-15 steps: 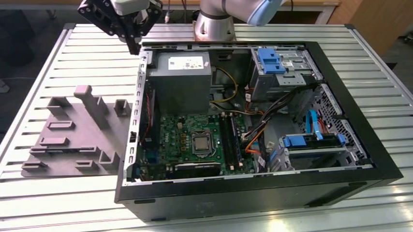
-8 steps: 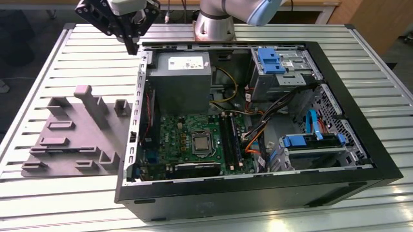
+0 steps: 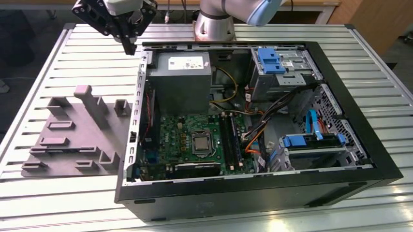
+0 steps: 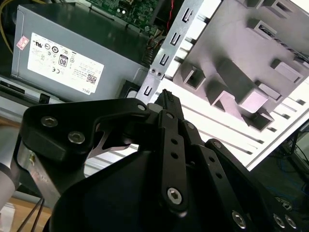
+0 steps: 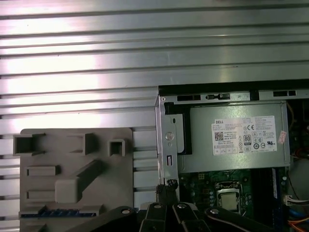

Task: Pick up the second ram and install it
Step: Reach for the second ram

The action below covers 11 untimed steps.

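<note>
A bluish strip that looks like the second ram [image 5: 60,211] lies flat in a slot along one edge of the grey fixture block [image 5: 77,169]. My gripper [image 3: 131,48] hangs above the table near the far left corner of the open computer case [image 3: 258,193]. Its black fingers meet at the tips in both wrist views, with nothing between them, and the gripper [image 5: 168,186] hovers over the case's metal side wall. The motherboard [image 3: 187,140] with its black memory slots [image 3: 230,140] lies inside the case, well away from the gripper.
The grey power supply [image 3: 177,72] fills the case's far left corner. Cables, blue drive brackets [image 3: 270,60] and a drive cage take up the case's right half. The fixture block [image 3: 71,135] stands on the slatted metal table [image 3: 96,43] at the exterior view's left.
</note>
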Available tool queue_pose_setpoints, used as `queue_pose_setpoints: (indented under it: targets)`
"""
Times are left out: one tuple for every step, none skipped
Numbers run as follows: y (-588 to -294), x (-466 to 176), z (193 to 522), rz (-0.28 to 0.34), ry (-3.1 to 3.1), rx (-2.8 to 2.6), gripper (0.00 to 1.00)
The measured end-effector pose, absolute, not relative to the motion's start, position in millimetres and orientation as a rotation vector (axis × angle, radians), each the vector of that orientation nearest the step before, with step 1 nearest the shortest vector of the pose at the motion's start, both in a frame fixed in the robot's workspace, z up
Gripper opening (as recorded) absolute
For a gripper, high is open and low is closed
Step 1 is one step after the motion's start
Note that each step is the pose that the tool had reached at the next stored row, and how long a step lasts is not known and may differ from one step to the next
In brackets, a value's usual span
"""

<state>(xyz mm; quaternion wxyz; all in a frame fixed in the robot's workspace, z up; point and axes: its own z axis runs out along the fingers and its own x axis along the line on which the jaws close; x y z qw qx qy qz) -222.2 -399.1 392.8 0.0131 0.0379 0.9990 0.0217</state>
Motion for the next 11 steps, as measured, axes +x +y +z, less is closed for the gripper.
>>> queue_pose_setpoints:
  targets:
    - [-399.2, -223.2, 392.8, 0.068, 3.112, 0.118, 0.11]
    - [-399.2, -224.1, 392.8, 0.068, 3.112, 0.118, 0.11]
    - [-399.3, -225.2, 392.8, 0.068, 3.112, 0.118, 0.11]
    - [-399.3, -226.2, 392.7, 0.068, 3.112, 0.118, 0.11]
    - [-399.3, -227.1, 392.7, 0.068, 3.112, 0.118, 0.11]
    - [-399.4, -228.0, 392.7, 0.068, 3.112, 0.118, 0.11]
    - [-399.4, -228.7, 392.7, 0.068, 3.112, 0.118, 0.11]
    - [-399.5, -229.5, 392.7, 0.068, 3.112, 0.118, 0.11]
    - [-399.6, -230.2, 392.7, 0.068, 3.112, 0.118, 0.11]
    - [-399.7, -230.8, 392.6, 0.068, 3.112, 0.118, 0.11]
    - [-399.8, -231.4, 392.6, 0.068, 3.112, 0.118, 0.11]
